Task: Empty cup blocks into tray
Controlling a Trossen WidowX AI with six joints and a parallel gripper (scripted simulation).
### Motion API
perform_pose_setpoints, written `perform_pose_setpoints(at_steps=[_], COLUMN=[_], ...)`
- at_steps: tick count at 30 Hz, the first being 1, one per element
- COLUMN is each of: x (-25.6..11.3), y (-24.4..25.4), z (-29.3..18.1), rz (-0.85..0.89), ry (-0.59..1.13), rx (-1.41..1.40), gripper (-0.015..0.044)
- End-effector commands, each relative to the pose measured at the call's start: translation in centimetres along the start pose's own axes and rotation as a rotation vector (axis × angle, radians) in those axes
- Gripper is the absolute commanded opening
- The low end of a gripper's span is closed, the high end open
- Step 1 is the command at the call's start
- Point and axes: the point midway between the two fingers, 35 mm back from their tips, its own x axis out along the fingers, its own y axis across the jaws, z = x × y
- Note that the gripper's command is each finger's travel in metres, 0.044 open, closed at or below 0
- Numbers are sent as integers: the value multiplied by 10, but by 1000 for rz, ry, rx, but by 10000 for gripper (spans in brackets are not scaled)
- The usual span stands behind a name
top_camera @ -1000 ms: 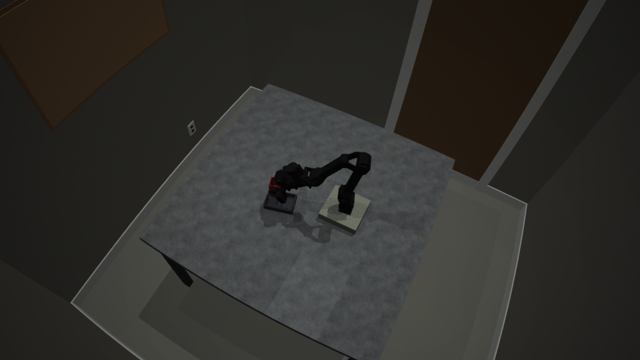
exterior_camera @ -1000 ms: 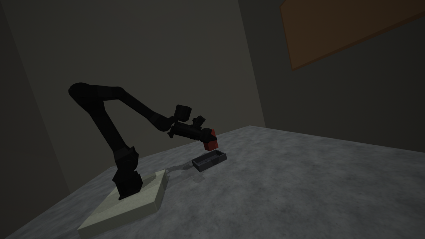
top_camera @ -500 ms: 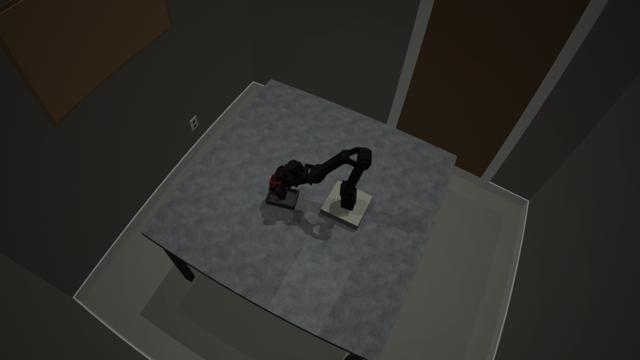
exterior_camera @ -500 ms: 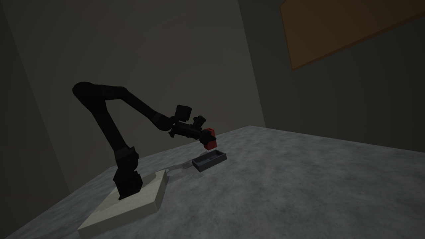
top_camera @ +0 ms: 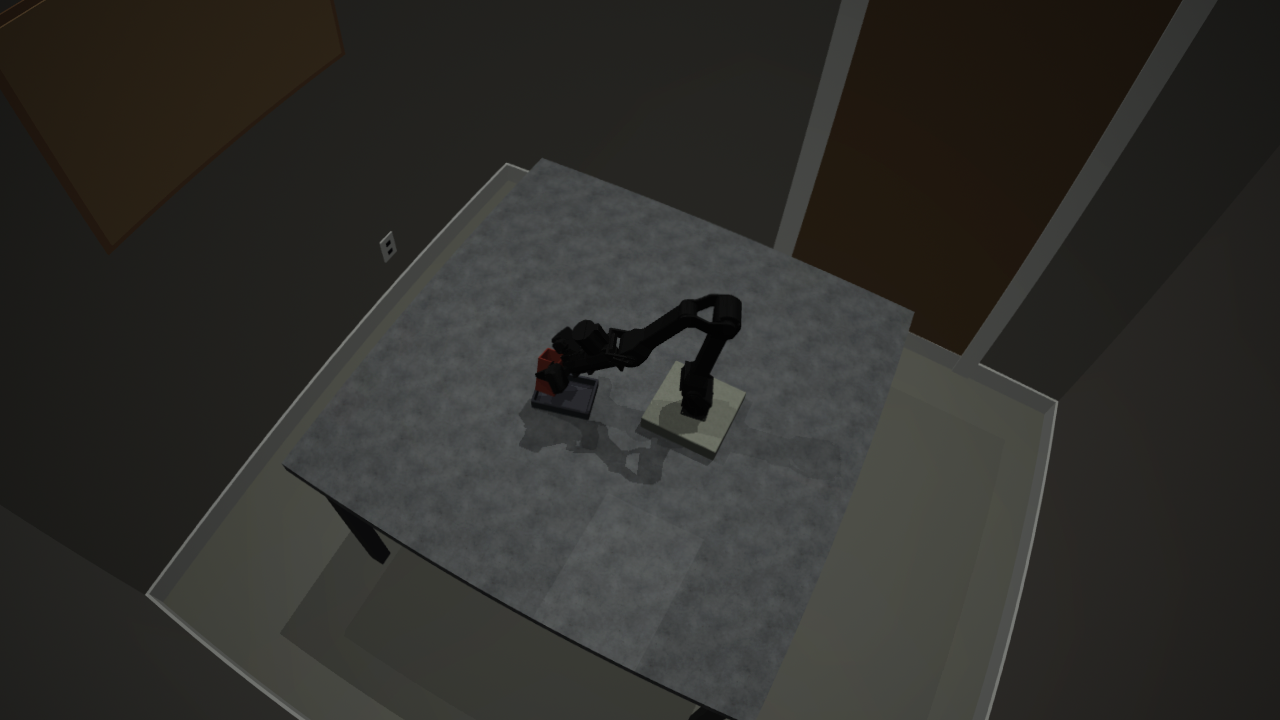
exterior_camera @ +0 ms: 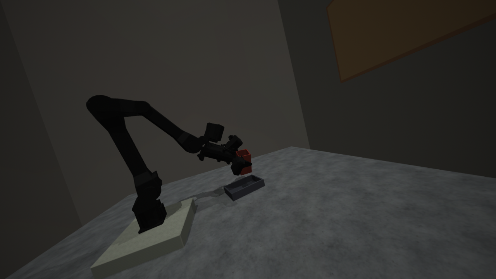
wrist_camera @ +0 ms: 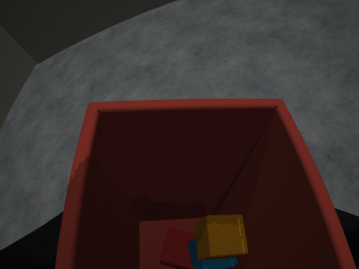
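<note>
The red cup [top_camera: 545, 367] [exterior_camera: 248, 160] [wrist_camera: 187, 105] is grasped by the gripper [top_camera: 552, 376] [exterior_camera: 244, 165] and is held, nearly upright, above the tray [top_camera: 563, 411] [exterior_camera: 247, 190]. Inside, a yellow block [wrist_camera: 226, 237], a blue block [wrist_camera: 221, 264] and, it seems, a red block [wrist_camera: 176, 246] can be seen.

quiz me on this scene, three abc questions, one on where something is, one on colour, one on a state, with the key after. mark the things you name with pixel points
1. Where is the cup?
a) on the pale base plate
b) held up off the table
c) on the floor

2. What colour is the topmost block?
a) yellow-orange
b) green
c) white

3. How do the jaws stand?
a) shut on nothing
b) wide open
c) shut on the cup

1 b: the red cup [top_camera: 543, 377] [exterior_camera: 246, 169] [wrist_camera: 185, 104] hangs above the tray's [top_camera: 563, 412] [exterior_camera: 248, 190] level.
2 a: the yellow-orange block [wrist_camera: 224, 236] overlaps the blue one [wrist_camera: 221, 264].
3 c: the cup is gripped between them.
</note>
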Motion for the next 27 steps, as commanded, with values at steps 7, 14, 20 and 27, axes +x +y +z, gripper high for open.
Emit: perform_pose_setpoints(at_steps=[7,14,20,27], x=[1,2,3,4], y=[0,0,0,0], z=[1,0,0,0], rz=[-3,-2,-2,-1], ry=[-6,-6,-6,-7], rx=[210,363,495,647], gripper=[0,0,0,0])
